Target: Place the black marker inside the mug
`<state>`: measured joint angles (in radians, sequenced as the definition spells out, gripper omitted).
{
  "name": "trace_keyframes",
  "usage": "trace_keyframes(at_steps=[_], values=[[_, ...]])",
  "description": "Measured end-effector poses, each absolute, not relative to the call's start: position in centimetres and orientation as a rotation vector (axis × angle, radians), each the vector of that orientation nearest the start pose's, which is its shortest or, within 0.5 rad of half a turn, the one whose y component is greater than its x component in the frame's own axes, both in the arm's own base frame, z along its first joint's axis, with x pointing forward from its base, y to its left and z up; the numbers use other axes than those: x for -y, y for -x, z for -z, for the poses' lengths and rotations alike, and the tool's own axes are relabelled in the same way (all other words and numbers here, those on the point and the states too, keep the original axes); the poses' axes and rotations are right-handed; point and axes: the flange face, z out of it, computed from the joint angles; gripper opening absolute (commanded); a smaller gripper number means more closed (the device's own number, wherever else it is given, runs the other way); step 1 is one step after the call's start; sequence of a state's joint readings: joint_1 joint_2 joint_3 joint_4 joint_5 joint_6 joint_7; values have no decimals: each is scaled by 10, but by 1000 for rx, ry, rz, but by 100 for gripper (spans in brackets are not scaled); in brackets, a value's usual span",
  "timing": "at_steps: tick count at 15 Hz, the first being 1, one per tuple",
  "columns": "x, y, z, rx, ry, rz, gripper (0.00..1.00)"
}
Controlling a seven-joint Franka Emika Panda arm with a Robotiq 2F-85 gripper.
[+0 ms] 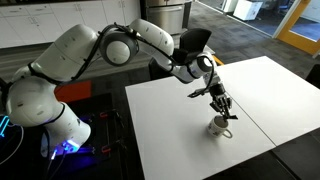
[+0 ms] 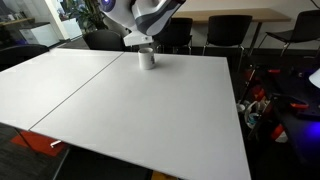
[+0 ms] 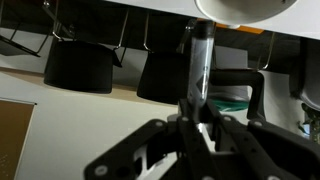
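Observation:
The whitish-grey mug (image 1: 219,126) stands on the white table (image 1: 180,120); it also shows in an exterior view (image 2: 147,58) and at the top edge of the wrist view (image 3: 245,10). My gripper (image 1: 217,103) hangs just above the mug, also seen in an exterior view (image 2: 139,40). In the wrist view my gripper (image 3: 200,120) is shut on the black marker (image 3: 198,65), which points lengthwise at the mug's rim. The marker is too small to make out in the exterior views.
Black office chairs (image 2: 225,32) stand behind the table's far edge, and also show in the wrist view (image 3: 80,65). A seam (image 1: 245,100) joins two tabletops. Cables and equipment (image 2: 270,105) lie on the floor beside the table.

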<state>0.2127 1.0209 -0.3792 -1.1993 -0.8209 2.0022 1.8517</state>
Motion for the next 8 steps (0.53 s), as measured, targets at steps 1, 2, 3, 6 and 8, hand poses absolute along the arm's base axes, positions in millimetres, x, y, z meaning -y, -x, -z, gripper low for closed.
trace_keyframes(at_steps=[1, 2, 3, 6, 8], values=[[88, -751, -197, 1435, -1673, -823, 5], [90, -753, -194, 1433, -1671, -828, 5], [91, -754, -191, 1429, -1669, -833, 5], [93, -760, -183, 1415, -1667, -853, 5], [92, -764, -178, 1412, -1669, -862, 5]])
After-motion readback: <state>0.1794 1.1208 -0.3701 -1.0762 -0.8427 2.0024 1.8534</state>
